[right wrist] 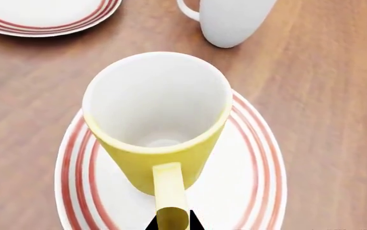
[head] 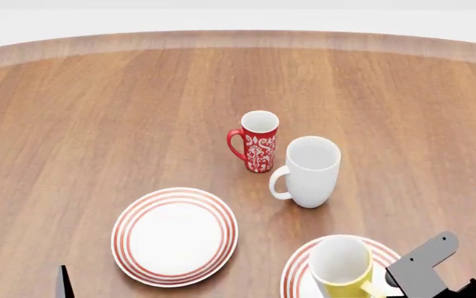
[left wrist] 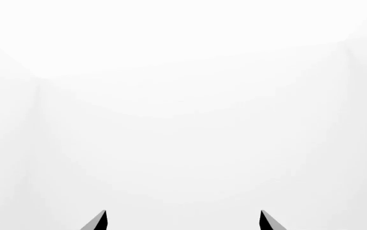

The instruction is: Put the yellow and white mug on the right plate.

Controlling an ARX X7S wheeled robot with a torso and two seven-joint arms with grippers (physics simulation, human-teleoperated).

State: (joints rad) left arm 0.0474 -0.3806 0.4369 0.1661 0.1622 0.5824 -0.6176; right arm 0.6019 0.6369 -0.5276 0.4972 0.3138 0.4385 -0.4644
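The yellow and white mug (head: 342, 270) stands upright over the right plate (head: 296, 276) at the table's front right. In the right wrist view the mug (right wrist: 158, 139) sits within the plate's red rings (right wrist: 247, 163); I cannot tell whether its base touches the plate. My right gripper (right wrist: 170, 221) is shut on the mug's yellow handle (right wrist: 167, 187); it also shows in the head view (head: 379, 287). My left gripper (left wrist: 183, 220) is open and empty, facing blank white. Only one of its tips (head: 64, 282) shows in the head view, at the front left.
The look-alike left plate (head: 174, 236) lies front left of centre. A tall all-white mug (head: 311, 171) stands just behind the right plate, and a slim red patterned mug (head: 257, 141) behind that. The straight-edged wooden table (head: 97, 112) stretches far back.
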